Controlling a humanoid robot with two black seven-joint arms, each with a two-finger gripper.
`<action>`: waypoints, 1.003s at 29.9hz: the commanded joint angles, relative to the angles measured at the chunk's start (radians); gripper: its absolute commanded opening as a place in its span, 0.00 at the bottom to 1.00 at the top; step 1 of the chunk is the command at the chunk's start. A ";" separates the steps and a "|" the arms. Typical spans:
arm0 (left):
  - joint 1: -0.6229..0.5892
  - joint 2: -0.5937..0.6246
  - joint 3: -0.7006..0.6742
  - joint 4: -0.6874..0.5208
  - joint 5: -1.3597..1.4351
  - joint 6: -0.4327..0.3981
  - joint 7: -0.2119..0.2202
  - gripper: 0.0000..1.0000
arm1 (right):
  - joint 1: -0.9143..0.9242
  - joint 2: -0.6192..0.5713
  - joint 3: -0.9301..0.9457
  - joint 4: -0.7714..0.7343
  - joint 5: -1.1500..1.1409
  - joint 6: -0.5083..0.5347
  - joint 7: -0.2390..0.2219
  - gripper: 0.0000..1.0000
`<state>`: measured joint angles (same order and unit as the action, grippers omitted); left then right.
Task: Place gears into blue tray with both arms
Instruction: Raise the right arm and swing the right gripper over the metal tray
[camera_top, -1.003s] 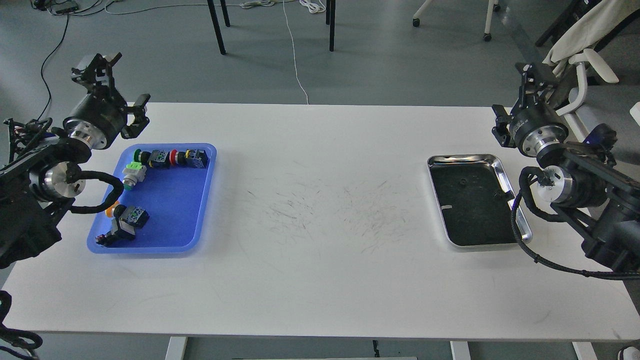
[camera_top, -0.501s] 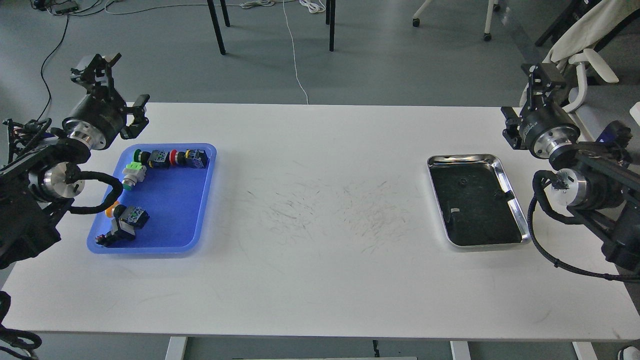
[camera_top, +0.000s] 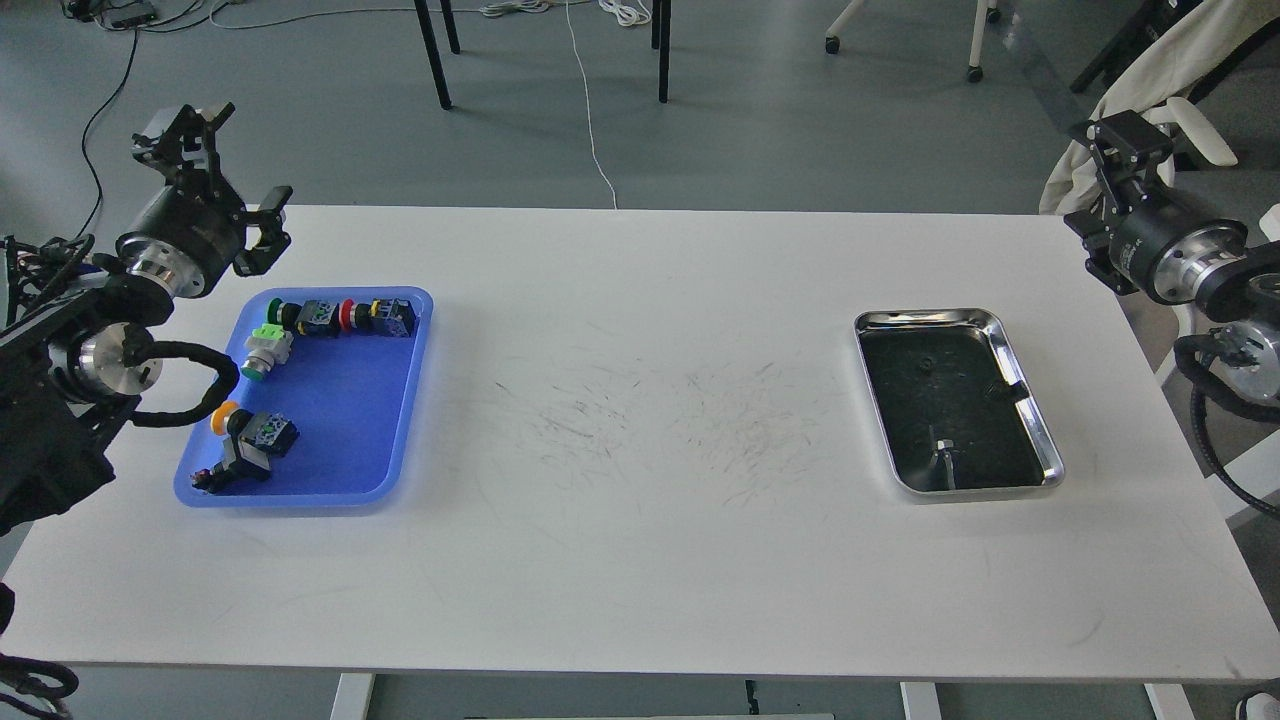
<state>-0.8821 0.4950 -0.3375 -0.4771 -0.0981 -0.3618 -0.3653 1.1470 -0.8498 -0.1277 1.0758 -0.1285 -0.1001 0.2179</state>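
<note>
The blue tray (camera_top: 345, 430) lies at the table's left end and holds several colourful push-button switches (camera_top: 330, 316). Far to the right, a steel tray (camera_top: 925, 316) with a dark inside is empty. My left gripper (camera_top: 185, 125) hangs raised beyond the blue tray's far left corner. Past the table's right edge, my right gripper (camera_top: 1130, 135) is also raised. Both are open, with their fingers spread apart. Nothing shows in either.
The white table (camera_top: 640, 520) is scuffed between the two trays. Black chair legs (camera_top: 435, 55) and cables stand on the floor beyond the far edge. A white chair (camera_top: 1180, 110) sits behind my right arm.
My right arm has swung right and up, off the steel tray's right rim and past the table's edge. My left arm has shifted slightly left.
</note>
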 joint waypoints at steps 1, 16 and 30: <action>0.000 0.007 0.000 -0.001 -0.002 -0.005 -0.001 0.99 | 0.103 -0.009 -0.153 0.004 -0.078 0.028 -0.011 0.98; 0.002 0.046 -0.003 -0.006 -0.008 -0.020 -0.003 0.99 | 0.189 0.035 -0.202 -0.036 -0.638 0.077 -0.193 0.98; 0.002 0.051 -0.003 -0.008 -0.011 -0.032 -0.003 0.99 | 0.174 0.167 -0.309 -0.194 -0.850 0.175 -0.175 0.98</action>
<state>-0.8804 0.5442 -0.3406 -0.4845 -0.1090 -0.3926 -0.3681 1.3235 -0.7217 -0.4053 0.9142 -0.9384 0.0702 0.0075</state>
